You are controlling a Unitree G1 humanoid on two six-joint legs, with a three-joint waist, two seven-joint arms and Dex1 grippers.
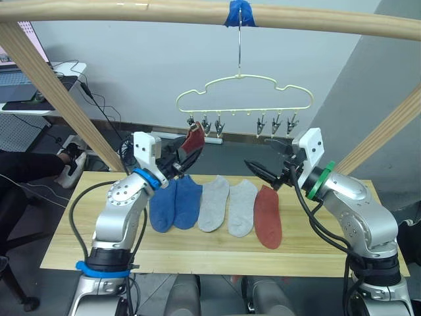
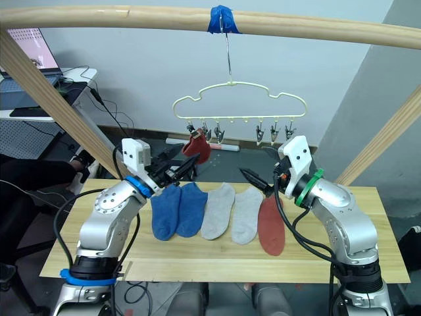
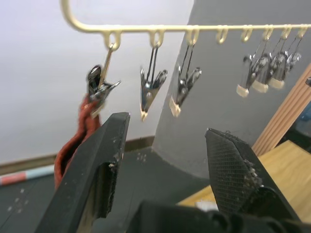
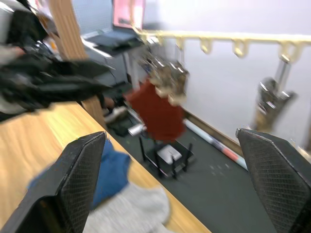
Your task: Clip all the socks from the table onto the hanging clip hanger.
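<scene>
Rust red sock hangs from the leftmost metal clip of the pale-yellow cloud-shaped wire hanger. Left gripper is just beside it, fingers spread, empty. Right gripper wide open, empty, above the table. Five socks on the pale wood table: two blue, two light grey, one rust red.

even, soft indoor light, no glare
right wrist view smeared with motion blur; the clip hanger and the left gripper look soft.
</scene>
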